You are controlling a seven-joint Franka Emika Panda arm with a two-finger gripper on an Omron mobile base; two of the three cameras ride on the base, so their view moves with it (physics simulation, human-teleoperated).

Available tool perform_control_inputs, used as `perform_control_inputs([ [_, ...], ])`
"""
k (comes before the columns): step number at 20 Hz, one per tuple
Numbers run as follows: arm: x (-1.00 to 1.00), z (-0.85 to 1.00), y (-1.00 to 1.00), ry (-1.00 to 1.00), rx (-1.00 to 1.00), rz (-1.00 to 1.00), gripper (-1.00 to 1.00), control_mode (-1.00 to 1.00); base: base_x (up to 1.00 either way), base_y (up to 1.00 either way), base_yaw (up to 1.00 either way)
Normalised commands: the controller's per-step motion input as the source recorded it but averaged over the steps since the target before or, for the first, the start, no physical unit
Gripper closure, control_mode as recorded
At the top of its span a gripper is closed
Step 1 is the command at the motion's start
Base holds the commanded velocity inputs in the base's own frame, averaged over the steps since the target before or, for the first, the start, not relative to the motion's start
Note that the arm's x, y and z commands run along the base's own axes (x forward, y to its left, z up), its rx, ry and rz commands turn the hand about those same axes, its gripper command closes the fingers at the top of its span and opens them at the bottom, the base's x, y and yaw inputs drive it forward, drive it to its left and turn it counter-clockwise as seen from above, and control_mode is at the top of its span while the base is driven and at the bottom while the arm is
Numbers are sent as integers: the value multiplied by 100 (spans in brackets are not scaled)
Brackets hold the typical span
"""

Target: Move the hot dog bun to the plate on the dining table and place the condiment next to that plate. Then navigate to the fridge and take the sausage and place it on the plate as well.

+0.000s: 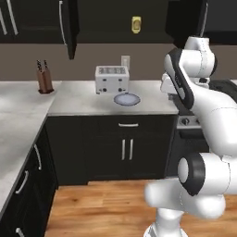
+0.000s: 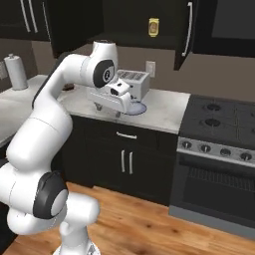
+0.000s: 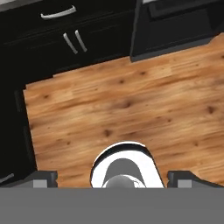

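The condiment (image 1: 135,24), a small yellow bottle with a brownish label, stands on a shelf of an open dark upper cabinet above the counter; it also shows as the condiment (image 2: 154,27) in the right base view. My gripper (image 2: 107,111) hangs in front of the counter, well below the bottle, and points down. In the hand view the gripper (image 3: 113,179) is open, its fingertips (image 3: 43,178) wide apart with nothing between them, over the wooden floor. The hot dog bun, the patterned plate, the dining table, the fridge and the sausage are out of view.
A toaster (image 1: 111,78) and a plain blue-grey plate (image 1: 127,99) sit on the grey counter (image 1: 83,104). A knife block (image 1: 44,78) stands at its left, a paper towel roll (image 2: 17,71) on the side counter. A stove (image 2: 219,129) lies to the right. The cabinet door (image 1: 69,28) hangs open.
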Motion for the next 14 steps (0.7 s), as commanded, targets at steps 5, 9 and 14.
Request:
perform_control_inputs([
  [5, 0, 0, 0, 0, 0, 0, -100, 100, 100, 0, 10],
  [9, 0, 0, 0, 0, 0, 0, -100, 100, 100, 0, 5],
  [14, 0, 0, 0, 0, 0, 0, -100, 100, 100, 0, 0],
])
